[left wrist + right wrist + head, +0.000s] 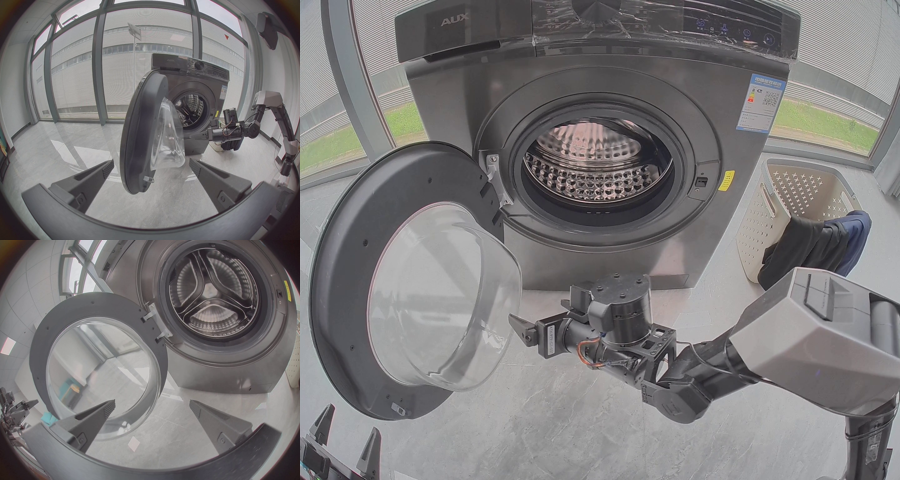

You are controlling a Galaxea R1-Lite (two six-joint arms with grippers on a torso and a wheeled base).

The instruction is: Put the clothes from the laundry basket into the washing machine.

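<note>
Now the clothes (819, 247) are hanging over the rim of the basket (794, 187) at middle right, the right gripper (522, 331) is hovering wide and empty at lower centre before the open washer (594, 169), and the left gripper (350, 425) is gaping wide at lower left.

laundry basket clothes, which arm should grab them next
Right: the clothes hang on the laundry basket at the robot's right, and the right gripper is open. The left gripper sits far left.

Brand lettering (454, 20): washing machine (675, 81) top panel.
Energy label (761, 103): machine front, print too small.
Yellow sticker (726, 180): beside the door opening, unreadable.
</note>
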